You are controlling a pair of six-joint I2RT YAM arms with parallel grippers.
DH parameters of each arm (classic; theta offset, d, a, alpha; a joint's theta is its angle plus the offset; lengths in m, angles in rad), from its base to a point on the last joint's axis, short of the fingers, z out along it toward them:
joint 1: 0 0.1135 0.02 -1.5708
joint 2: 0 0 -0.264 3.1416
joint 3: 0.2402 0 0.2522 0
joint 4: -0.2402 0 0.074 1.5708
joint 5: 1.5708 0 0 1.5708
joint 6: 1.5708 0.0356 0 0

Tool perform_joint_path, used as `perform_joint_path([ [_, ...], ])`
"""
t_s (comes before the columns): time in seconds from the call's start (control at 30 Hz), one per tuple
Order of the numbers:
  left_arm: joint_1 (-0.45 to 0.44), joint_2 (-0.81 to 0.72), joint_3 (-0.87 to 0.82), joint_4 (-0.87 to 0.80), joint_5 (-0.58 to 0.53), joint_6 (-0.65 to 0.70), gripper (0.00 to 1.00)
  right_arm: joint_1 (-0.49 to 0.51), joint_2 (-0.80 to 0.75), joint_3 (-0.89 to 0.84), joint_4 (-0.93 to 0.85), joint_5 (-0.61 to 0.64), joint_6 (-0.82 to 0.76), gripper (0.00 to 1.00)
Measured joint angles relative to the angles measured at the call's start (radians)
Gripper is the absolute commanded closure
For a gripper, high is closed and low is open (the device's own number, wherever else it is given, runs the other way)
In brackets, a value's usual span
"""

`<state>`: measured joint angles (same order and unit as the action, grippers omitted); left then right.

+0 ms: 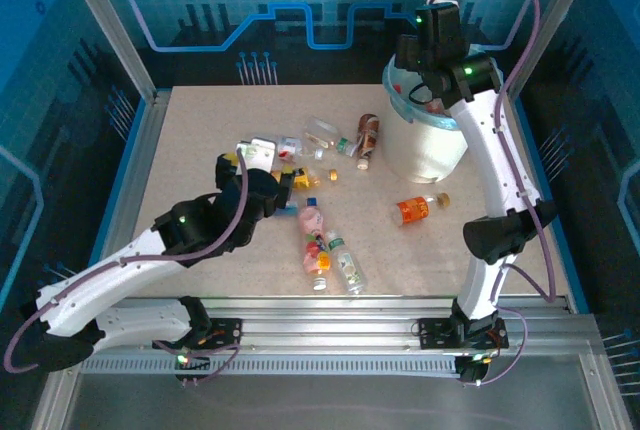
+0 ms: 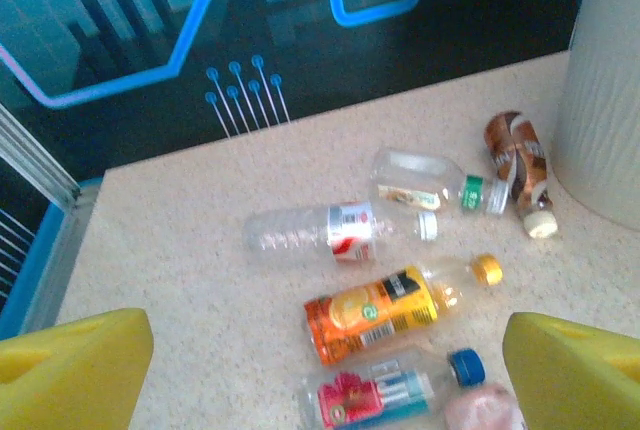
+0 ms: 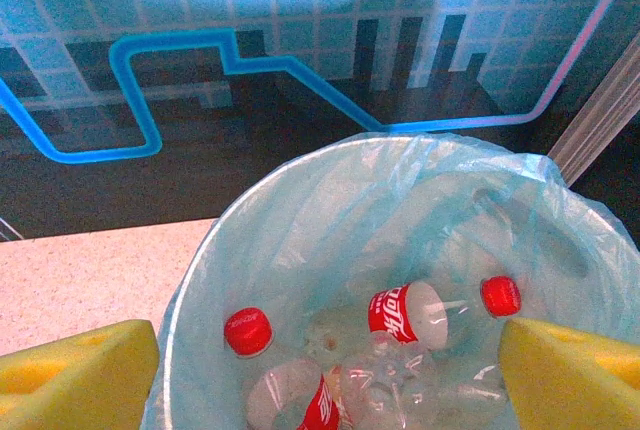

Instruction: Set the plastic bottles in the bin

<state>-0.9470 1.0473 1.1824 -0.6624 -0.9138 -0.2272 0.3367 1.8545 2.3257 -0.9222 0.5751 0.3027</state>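
The left gripper (image 2: 325, 365) has fingers wide and empty above bottles (image 2: 375, 310) lying on the table (image 2: 180, 250). The right gripper (image 3: 325, 370) has fingers wide and empty above the bin (image 3: 300, 220), which contains red-capped bottles.

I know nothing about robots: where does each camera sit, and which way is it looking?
Top external: high behind the arms, looking down at the table; left arm and right arm show.
Left wrist: on the left arm, facing forward-down at lying bottles; left gripper's fingers show.
Right wrist: above the bin, looking into it; right gripper's fingers show.
Shared: top and left wrist both catch the brown bottle.
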Motion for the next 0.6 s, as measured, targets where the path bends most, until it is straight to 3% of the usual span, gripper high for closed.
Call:
perform_joint_path([
  [0.23, 0.014, 0.111, 0.035, -0.174, 0.166, -0.192, 0.1, 0.056, -0.09, -0.059, -0.009, -0.031, -0.028, 0.13],
  [0.6, 0.015, 0.309, -0.06, -0.185, 0.529, -0.46, 0.11, 0.194, -0.536, -0.621, 0.135, -0.151, -0.03, 0.14],
])
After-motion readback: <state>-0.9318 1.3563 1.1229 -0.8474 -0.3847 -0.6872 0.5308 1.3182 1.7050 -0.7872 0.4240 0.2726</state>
